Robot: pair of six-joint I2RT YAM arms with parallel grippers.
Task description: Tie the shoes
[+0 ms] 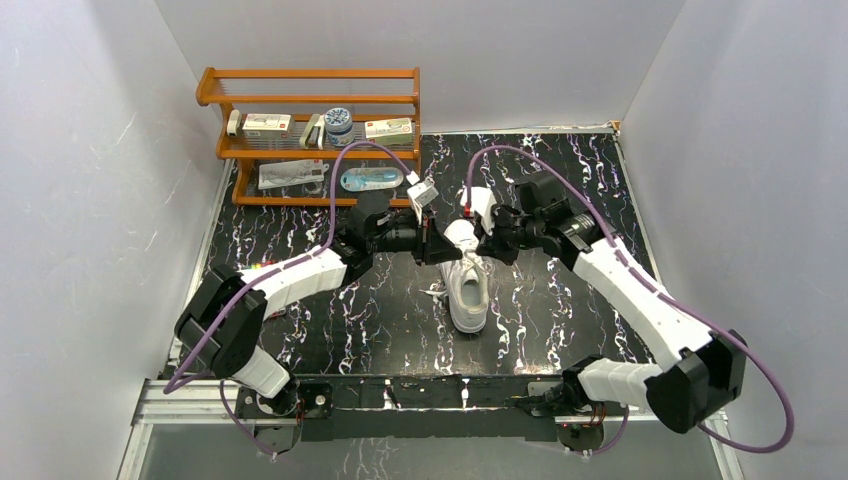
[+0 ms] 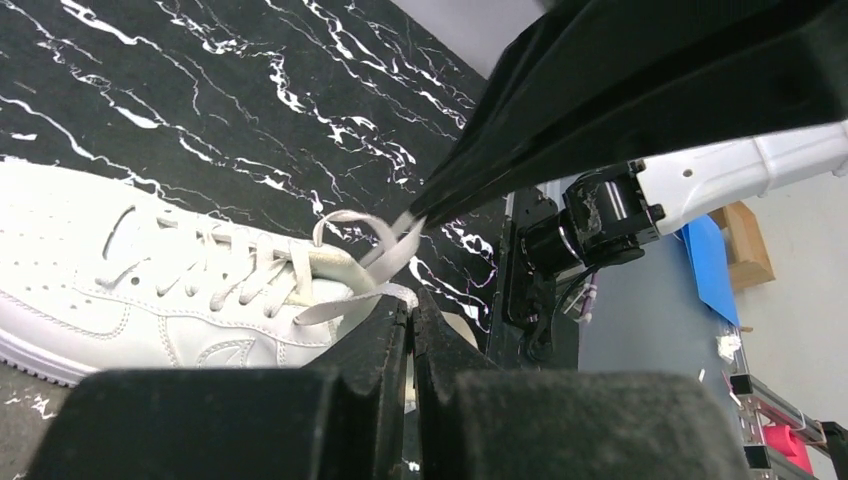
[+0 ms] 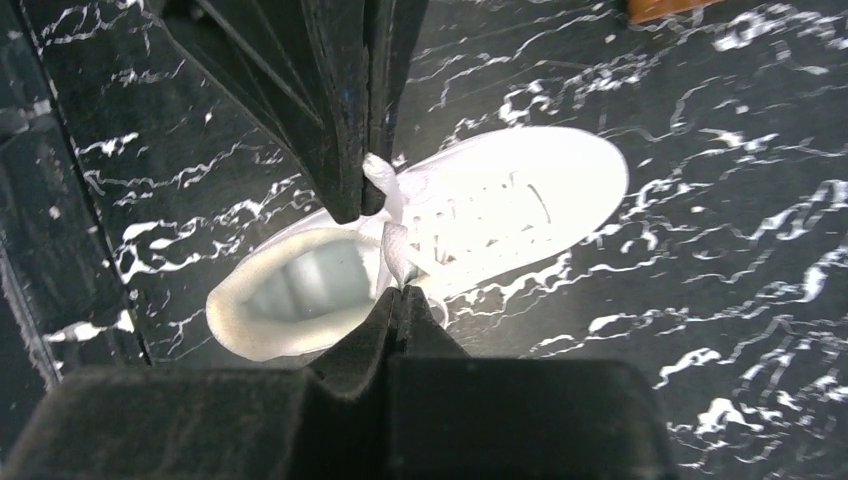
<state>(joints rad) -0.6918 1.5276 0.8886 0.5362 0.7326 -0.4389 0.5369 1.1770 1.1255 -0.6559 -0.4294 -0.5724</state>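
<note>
Robotics lab test cell, not a domestic room. Enclosed on three sides by plain white panels (image 1: 90, 180). Surfaced with a black marble-patterned tabletop (image 1: 400, 320). Edged at the near side by an aluminium rail (image 1: 200, 400) carrying the bolted left arm (image 1: 300, 272) and right arm (image 1: 640, 290), both trailing purple cables (image 1: 788, 405). Furnished with a wooden rack (image 1: 310, 74) of small packaged items (image 1: 266, 124). Beyond the table, per left wrist view: grey floor (image 2: 640, 350), blue sheet (image 2: 712, 270), cardboard box (image 2: 750, 245).

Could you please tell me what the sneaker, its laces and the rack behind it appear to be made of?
The white sneaker: likely smooth leather or a synthetic look-alike, matte, with stitched panels. The laces: flat woven fabric, limp and creased where pulled. The rack: apparently wood, orange-brown with a slight varnish sheen on the rails.
</note>
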